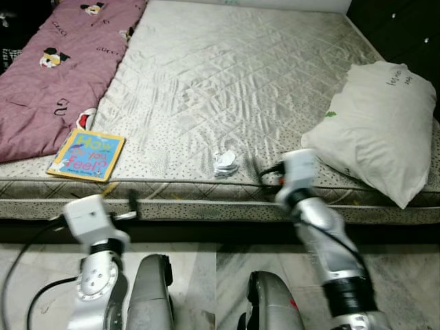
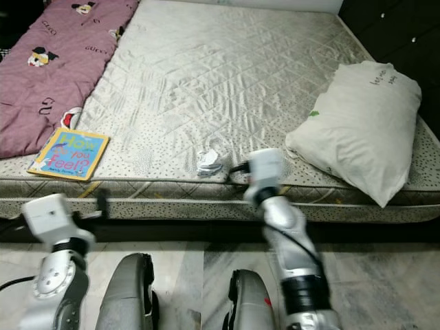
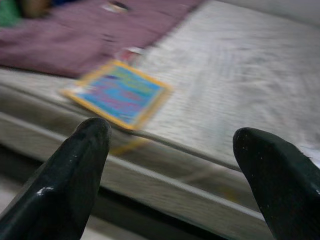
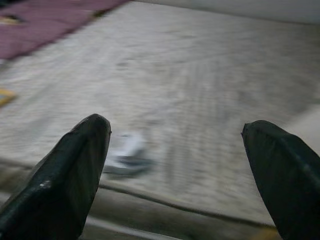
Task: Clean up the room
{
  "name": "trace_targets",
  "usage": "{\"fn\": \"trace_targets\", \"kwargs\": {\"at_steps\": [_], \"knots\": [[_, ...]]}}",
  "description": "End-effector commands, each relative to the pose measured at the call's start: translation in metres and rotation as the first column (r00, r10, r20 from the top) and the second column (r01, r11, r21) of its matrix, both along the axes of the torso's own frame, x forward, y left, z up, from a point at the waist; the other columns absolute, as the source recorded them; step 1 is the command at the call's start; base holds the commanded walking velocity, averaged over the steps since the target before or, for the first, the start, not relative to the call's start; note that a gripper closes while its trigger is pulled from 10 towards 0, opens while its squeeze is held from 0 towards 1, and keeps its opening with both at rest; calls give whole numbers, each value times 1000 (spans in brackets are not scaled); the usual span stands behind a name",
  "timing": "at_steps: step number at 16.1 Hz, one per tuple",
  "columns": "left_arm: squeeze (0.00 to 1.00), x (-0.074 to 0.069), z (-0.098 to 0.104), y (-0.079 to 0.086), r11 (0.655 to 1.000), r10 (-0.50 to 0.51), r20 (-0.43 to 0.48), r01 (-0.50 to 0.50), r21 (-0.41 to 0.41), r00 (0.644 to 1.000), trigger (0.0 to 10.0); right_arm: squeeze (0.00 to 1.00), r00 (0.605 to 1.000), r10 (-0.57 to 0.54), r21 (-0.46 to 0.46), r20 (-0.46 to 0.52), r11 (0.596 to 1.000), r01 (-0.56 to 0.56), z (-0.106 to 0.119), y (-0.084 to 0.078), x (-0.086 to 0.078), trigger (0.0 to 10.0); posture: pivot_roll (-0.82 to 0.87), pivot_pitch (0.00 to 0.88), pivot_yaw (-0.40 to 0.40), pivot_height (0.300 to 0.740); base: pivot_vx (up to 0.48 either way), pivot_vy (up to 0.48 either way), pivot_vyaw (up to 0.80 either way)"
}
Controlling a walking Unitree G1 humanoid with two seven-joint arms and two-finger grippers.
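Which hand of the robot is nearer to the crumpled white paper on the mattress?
The right hand. It is open at the mattress edge just beside the crumpled paper. The left hand, also open, is farther off, below the book.

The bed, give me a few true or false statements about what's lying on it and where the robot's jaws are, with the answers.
1. The picture book lies near the front edge of the mattress, beside the purple blanket. True.
2. The pillow sits on the robot's left side of the bed. False: it is on the robot's right.
3. The right gripper has its jaws shut on the crumpled white scrap. False: the jaws stand open, and the scrap lies free on the mattress.
4. The left gripper has open jaws facing the book. True.
5. The book rests on the pillow. False: it lies flat on the mattress.
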State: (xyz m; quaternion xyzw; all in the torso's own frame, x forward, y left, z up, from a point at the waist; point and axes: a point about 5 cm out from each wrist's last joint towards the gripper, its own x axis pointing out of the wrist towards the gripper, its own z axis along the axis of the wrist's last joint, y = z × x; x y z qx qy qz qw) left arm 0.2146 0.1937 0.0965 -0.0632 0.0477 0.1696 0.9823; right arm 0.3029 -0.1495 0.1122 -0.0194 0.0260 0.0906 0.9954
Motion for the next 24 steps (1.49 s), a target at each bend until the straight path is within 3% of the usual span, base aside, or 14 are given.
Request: {"fn": "trace_targets", "kwargs": {"at_steps": [1, 3, 4, 5, 7, 9, 14, 19, 24], "knots": [[0, -5, 2, 9, 997, 73, 5, -73, 39, 997, 10000, 0, 999, -49, -19, 8, 999, 49, 1, -8, -4, 10000, 16, 70, -58, 620, 0, 0, 0], [0, -7, 1, 13, 987, 126, -21, -123, 103, 992, 10000, 0, 993, -118, -67, -13, 991, 117, -3, -14, -5, 10000, 11, 72, -55, 620, 0, 0, 0], [0, -3, 3, 9, 993, 79, 0, -78, 92, 997, 10000, 0, 996, -91, 19, -13, 996, 91, -2, -11, -3, 10000, 5, 78, -46, 620, 0, 0, 0], [0, -2, 4, 8, 994, 66, 9, -67, 91, 998, 10000, 0, 994, -107, 18, -3, 994, 107, 0, -12, -2, 10000, 5, 78, -46, 620, 0, 0, 0], [0, -1, 4, 3, 999, 12, 25, -13, 45, 1000, 10000, 0, 996, -88, 102, -31, 991, 91, 3, -11, -3, 10000, 2, 83, -43, 620, 0, 0, 0], [0, 0, -1, 3, 1000, 10, 0, -10, 28, 1000, 10000, 0, 996, -86, 38, -24, 996, 86, -2, -10, -7, 10000, -3, 85, -41, 620, 0, 0, 0], [0, 1, 2, 1, 1000, -18, 28, 18, 13, 999, 10000, 0, 999, -43, 53, -27, 998, 44, 0, -5, -6, 10000, -4, 90, -44, 620, 0, 0, 0], [0, 2, 2, -1, 1000, -29, 30, 29, 4, 999, 10000, 0, 1000, -15, 67, -26, 998, 17, 0, -3, -6, 10000, -7, 92, -45, 567, 0, 0, 0], [0, 2, 4, -2, 1000, -27, 44, 27, -3, 999, 10000, 0, 999, 38, 59, -23, 998, -37, 1, 2, -6, 10000, -9, 94, -52, 562, 0, 0, 0]]}}
